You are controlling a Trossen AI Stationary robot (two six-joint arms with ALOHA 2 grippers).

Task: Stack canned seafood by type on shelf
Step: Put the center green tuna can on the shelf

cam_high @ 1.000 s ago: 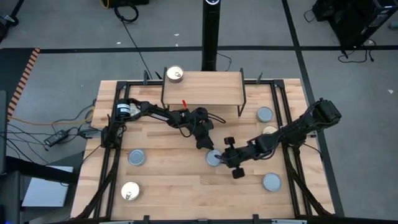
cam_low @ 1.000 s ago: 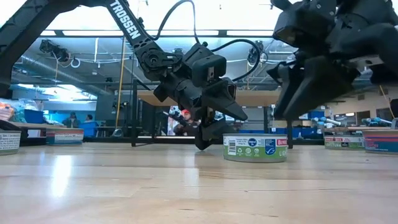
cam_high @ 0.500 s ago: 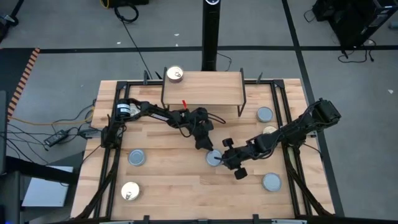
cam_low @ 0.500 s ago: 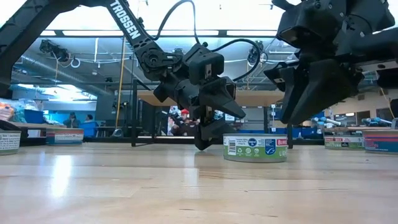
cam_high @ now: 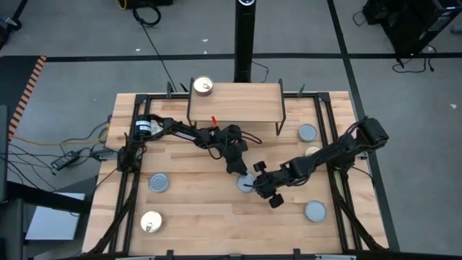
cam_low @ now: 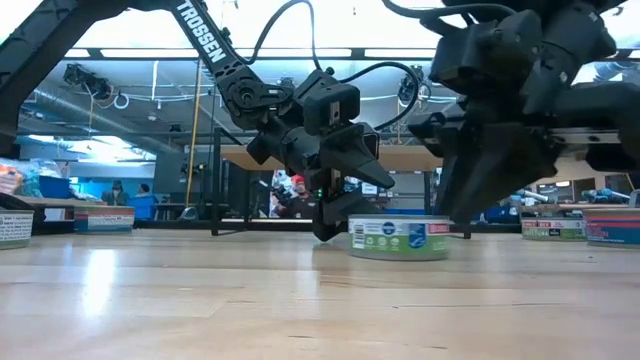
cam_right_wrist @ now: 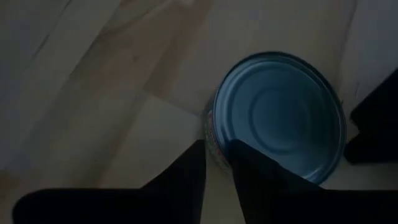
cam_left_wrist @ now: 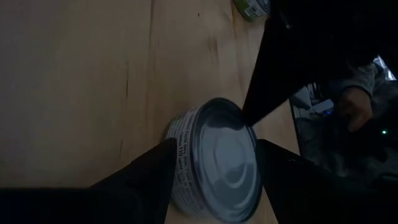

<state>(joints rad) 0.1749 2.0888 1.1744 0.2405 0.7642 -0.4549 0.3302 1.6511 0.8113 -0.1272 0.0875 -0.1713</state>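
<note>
because both arms meet at one blue-grey tin (cam_high: 246, 183) mid-surface, note the left gripper (cam_left_wrist: 214, 163) spread astride it for pickup; the right gripper (cam_right_wrist: 216, 163), nearly closed, touches its rim; shelf (cam_high: 234, 101) beyond.

A tall black pole (cam_high: 244, 40) stood behind the big wooden table (cam_high: 209, 217), and black cables (cam_high: 148, 13) lay on the grey floor (cam_high: 72, 29).

Centre tin (cam_high: 246, 183) hemmed by both pincers
</note>
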